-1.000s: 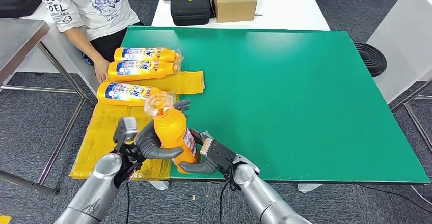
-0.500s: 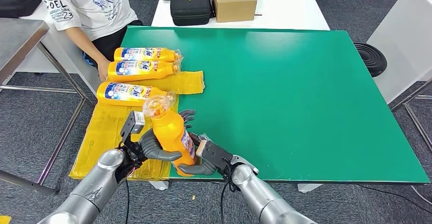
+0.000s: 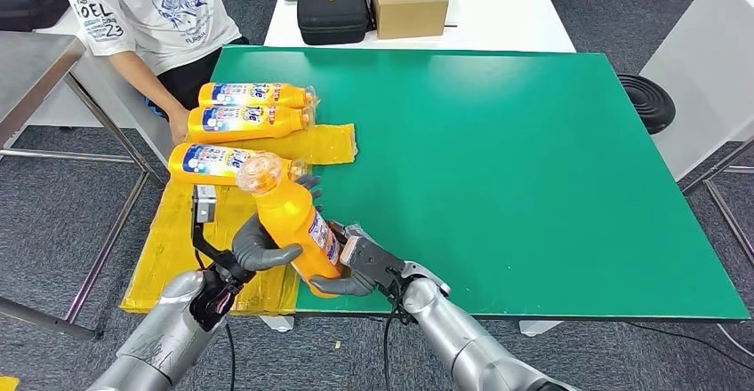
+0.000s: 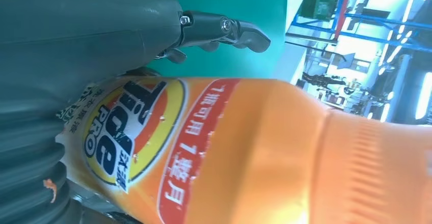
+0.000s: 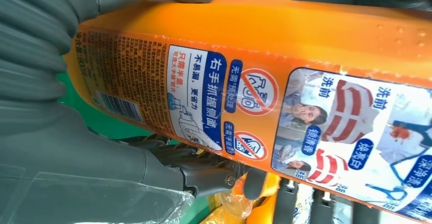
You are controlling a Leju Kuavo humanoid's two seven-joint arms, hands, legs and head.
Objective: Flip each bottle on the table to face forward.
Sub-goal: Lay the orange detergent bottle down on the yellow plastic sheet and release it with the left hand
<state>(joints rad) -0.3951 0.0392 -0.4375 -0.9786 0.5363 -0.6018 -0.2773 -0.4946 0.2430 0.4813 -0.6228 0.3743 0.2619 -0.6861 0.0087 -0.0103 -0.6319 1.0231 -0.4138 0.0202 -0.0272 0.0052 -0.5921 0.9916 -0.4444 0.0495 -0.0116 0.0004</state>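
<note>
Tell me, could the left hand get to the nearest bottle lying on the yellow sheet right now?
Probably not yet. The left hand and the right hand both hold the upright orange bottle, which stands between them and the lying bottle.

The orange plastic bottle [image 4: 244, 147] carries a front label reading "PRO" in blue on a yellow oval, with a red band reading "1瓶可用1整月". Its back label [image 5: 285, 112] reads "右手抓握侧面", "洗前" and "洗净后". The person's white T-shirt [image 3: 151, 4] shows "23".
</note>
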